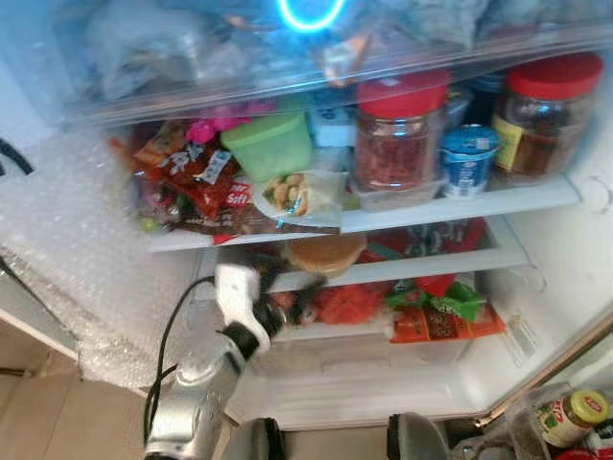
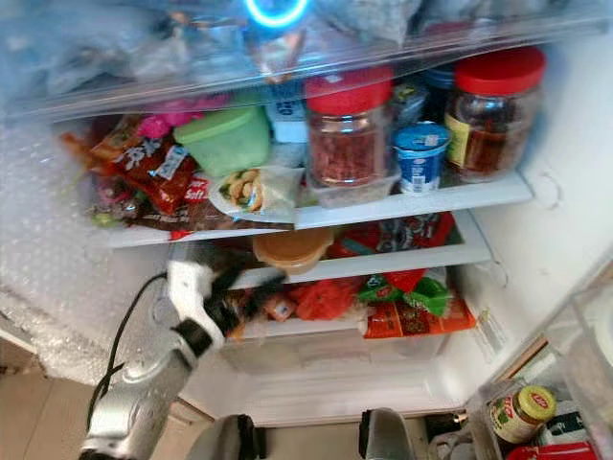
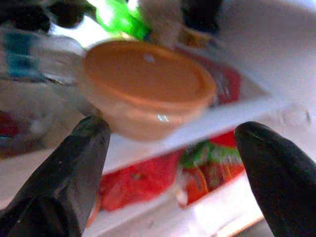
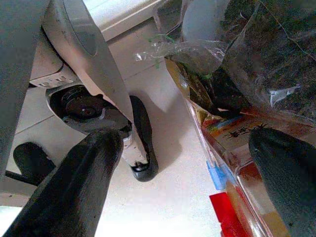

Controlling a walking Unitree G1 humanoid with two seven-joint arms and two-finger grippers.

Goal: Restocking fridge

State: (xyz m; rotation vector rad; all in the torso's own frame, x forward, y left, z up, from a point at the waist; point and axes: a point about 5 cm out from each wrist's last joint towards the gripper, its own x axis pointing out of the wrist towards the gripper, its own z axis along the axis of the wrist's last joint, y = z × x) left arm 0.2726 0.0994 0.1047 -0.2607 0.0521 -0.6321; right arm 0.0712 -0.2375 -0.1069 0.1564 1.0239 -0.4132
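Observation:
An orange lidded tub (image 1: pixel 326 251) sits at the front edge of the fridge's middle shelf (image 1: pixel 431 261). My left gripper (image 1: pixel 287 283) is raised in front of that shelf, just left of and below the tub. In the left wrist view its two black fingers (image 3: pixel 74 168) stand wide apart, open, with the tub (image 3: pixel 148 84) beyond them and nothing between them. My right gripper (image 4: pixel 186 140) hangs low and open, over the pale floor beside my own leg and foot (image 4: pixel 140 148).
The upper shelf holds two red-lidded jars (image 1: pixel 402 134), a green tub (image 1: pixel 271 144), a blue-topped cup (image 1: pixel 467 158) and snack packets (image 1: pixel 196 177). Red and green packets (image 1: pixel 431 307) lie on the lower shelf. A yellow-lidded jar (image 1: pixel 575 412) stands in the door bin at the right.

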